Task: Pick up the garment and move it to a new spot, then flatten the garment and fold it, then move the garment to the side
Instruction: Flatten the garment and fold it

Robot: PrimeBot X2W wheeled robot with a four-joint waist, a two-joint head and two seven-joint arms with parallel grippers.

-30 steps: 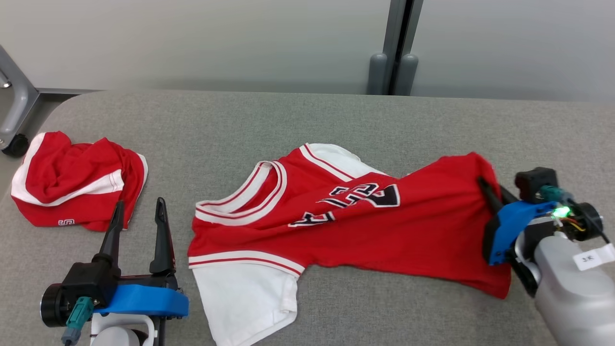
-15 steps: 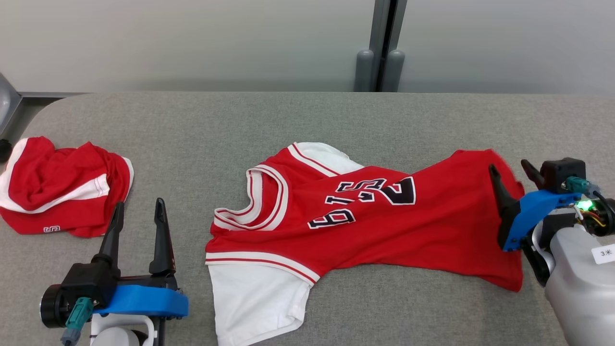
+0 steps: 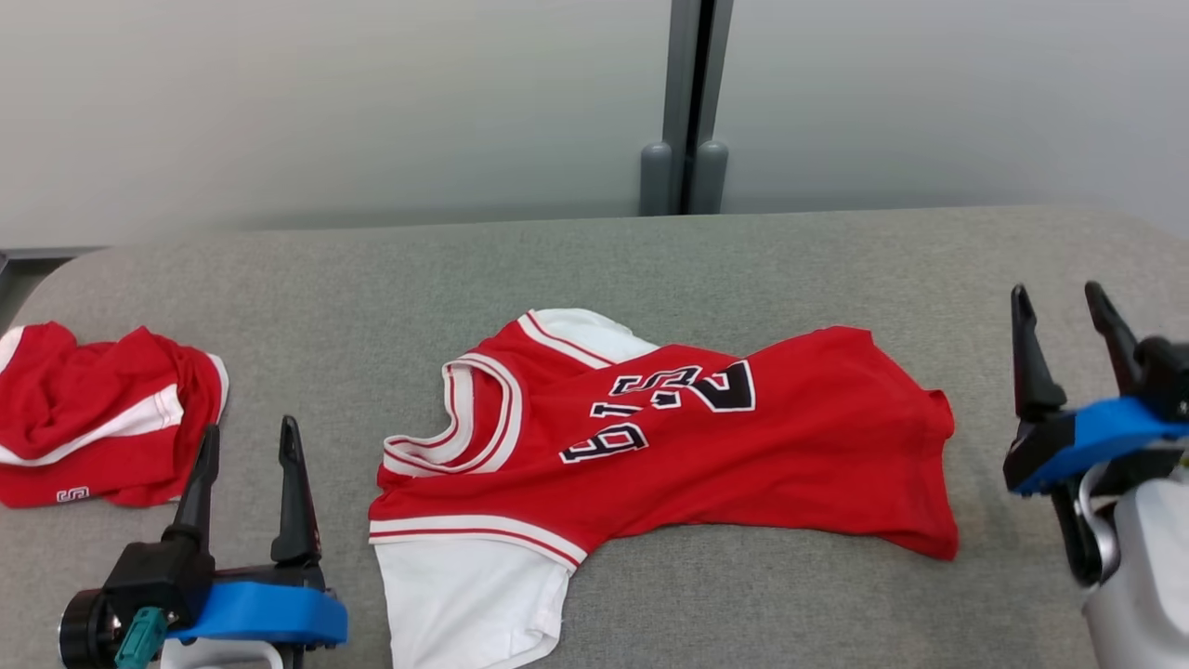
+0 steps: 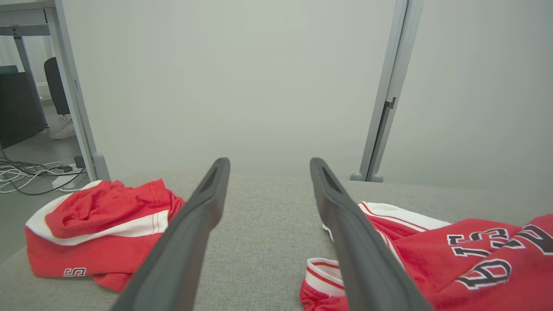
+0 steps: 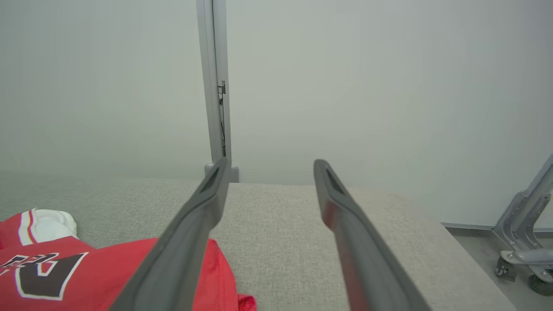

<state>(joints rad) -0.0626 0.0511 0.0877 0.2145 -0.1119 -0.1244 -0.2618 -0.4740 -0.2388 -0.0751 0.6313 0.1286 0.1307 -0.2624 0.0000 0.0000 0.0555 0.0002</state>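
shirt (image 3: 669, 446), between left pincer (image 3: 250, 426) and right pincer (image 3: 1057, 288): dark, white-edged digits (image 3: 664, 409) on the chest, creased; a 2 and seemingly a 9, rest unreadable | crumpled red cloth (image 3: 93, 418), just outside left pincer: small white S-like mark (image 3: 70, 495) by hem

The right gripper (image 5: 271, 164) stood with its two dark fingers (image 5: 185, 242) spread wide, nothing between them but the grey fabric tabletop (image 5: 276, 242). A red jersey (image 5: 108, 276) lay at the lower left, its hem edge passing behind the left-hand finger; whether the two touched could not be told. The jersey showed a dark, white-edged numeral (image 5: 43, 278) and a white sleeve (image 5: 49, 224). Beyond the table rose a pale wall (image 5: 367, 86) with a grey upright post (image 5: 214, 86). At the far right, a grey metal leg (image 5: 525, 216) ended in a caster (image 5: 540, 283) on the floor.
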